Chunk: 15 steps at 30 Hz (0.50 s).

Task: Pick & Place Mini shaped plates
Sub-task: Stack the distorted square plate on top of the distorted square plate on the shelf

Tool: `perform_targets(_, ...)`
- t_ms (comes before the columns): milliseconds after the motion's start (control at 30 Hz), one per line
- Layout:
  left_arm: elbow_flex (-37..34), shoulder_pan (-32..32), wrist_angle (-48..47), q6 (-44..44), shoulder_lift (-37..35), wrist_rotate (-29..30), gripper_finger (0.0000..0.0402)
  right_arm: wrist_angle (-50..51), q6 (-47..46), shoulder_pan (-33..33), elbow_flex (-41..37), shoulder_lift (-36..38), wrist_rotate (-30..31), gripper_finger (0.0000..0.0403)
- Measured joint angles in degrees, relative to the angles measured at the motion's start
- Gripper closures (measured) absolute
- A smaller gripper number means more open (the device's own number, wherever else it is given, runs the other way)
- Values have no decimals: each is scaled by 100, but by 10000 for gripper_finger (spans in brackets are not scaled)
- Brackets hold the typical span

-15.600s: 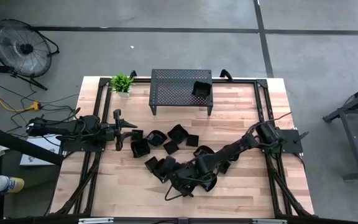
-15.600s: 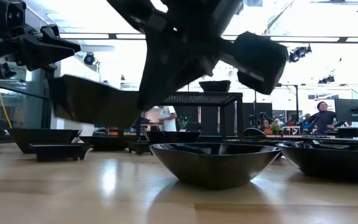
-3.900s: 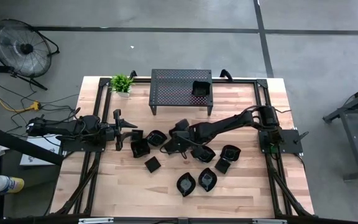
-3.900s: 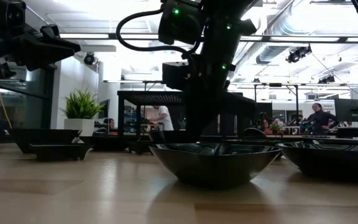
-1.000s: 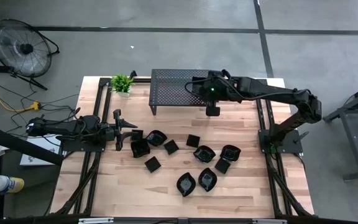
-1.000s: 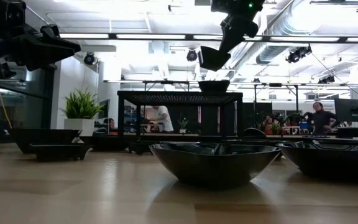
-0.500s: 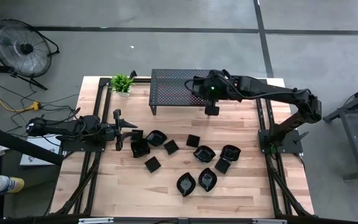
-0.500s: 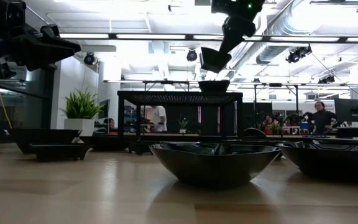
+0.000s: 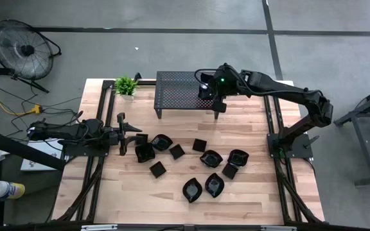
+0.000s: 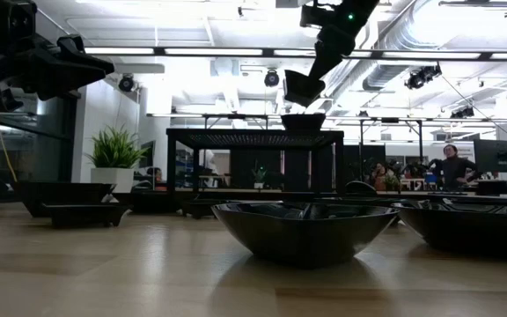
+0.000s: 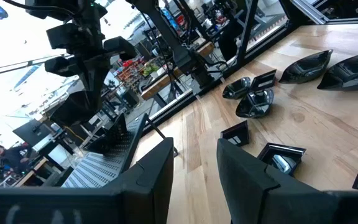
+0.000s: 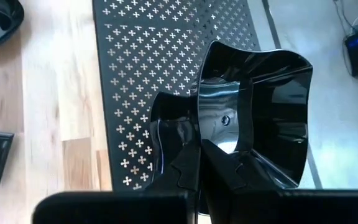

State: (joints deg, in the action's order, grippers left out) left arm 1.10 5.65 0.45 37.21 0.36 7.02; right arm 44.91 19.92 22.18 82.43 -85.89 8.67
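Mini shaped plate [image 12: 263, 118] pinched by its rim in right gripper [image 9: 208, 86], raised above perforated stand [image 9: 178, 90] and a dish there. Other plates [image 9: 201, 163] scattered mid-table. Left gripper [image 9: 128, 133] parked beside them, fingers partly apart, empty.

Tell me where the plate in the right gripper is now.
Held in the right gripper above the perforated stand's right end, the plate hangs just over another plate already there.

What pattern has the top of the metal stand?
The stand is black, perforated with rows of small cross-shaped holes; the right wrist view shows it best.
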Motion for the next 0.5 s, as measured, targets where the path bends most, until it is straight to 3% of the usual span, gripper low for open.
perform_targets(233, 0, 0, -1, 0, 1, -1, 282, 139, -47, -7, 0, -260, -199, 396)
perform_targets(500, 0, 0, -2, 0, 0, 0, 282, 177, 60, -7, 0, -422, 40, 396)
